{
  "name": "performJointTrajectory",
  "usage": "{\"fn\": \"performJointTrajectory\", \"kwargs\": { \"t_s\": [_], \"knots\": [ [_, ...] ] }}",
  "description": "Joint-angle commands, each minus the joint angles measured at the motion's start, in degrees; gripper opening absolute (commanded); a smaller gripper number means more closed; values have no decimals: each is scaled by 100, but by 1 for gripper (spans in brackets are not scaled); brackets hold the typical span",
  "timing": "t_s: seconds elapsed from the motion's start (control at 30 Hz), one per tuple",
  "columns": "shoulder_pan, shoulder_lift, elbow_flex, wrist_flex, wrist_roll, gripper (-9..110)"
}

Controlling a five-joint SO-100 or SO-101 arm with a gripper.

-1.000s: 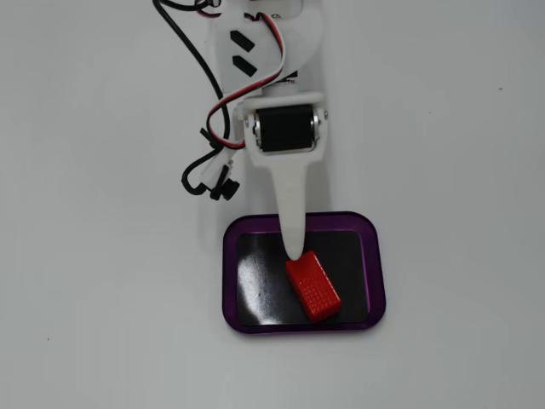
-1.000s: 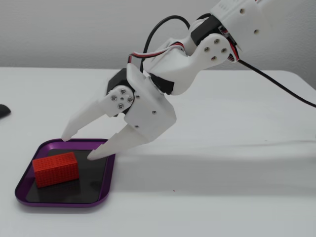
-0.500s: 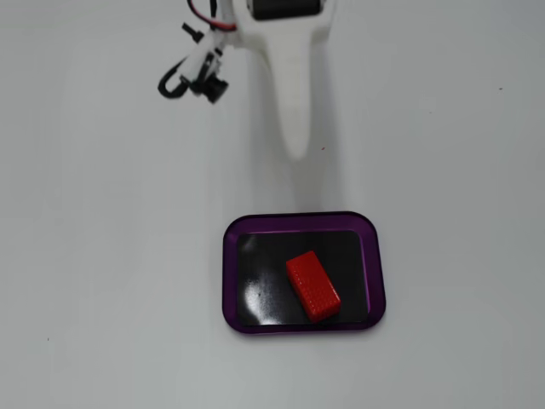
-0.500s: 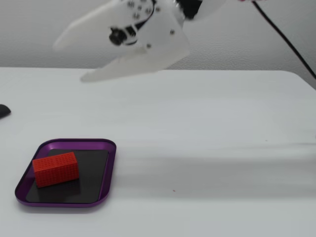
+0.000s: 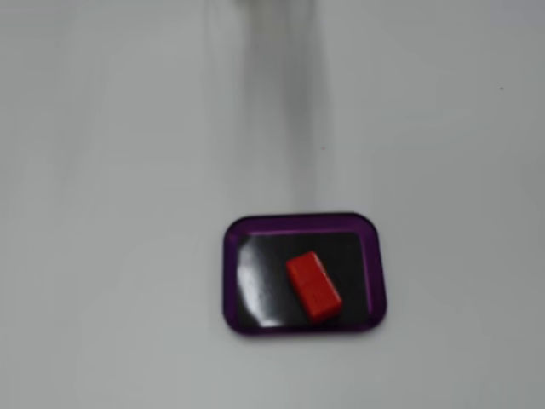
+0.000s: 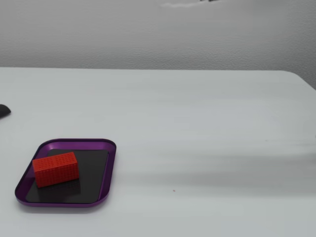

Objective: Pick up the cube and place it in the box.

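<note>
The red cube [image 5: 313, 286] lies flat on the black bottom of the purple-rimmed box [image 5: 302, 220], a little right of its middle and turned at a slant. From the side, the cube [image 6: 55, 169] rests in the left half of the box [image 6: 108, 168], touching nothing else. No gripper shows in either fixed view; only a faint blurred streak remains at the top edge of each picture.
A white tabletop surrounds the box on all sides. A small dark object [image 6: 3, 110] pokes in at the left edge of the side view. The table's far edge meets a pale wall.
The arm has lifted up and back out of both views. A second ago its open fingers hung over the box beside the cube; the cube has stayed put.
</note>
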State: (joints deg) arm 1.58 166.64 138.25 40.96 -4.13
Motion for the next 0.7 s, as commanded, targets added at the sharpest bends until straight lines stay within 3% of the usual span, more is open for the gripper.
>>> {"fn": "performJointTrajectory", "kwargs": {
  "t_s": [0.0, 0.17, 0.5, 0.67],
  "knots": [
    [35, 1107, 958, 97, 0, 14],
    [26, 2663, 2083, 686, 70, 14],
    [-18, 2338, 2566, 1705, 88, 13],
    [35, 2338, 2575, 1863, 88, -1]
  ]
}}
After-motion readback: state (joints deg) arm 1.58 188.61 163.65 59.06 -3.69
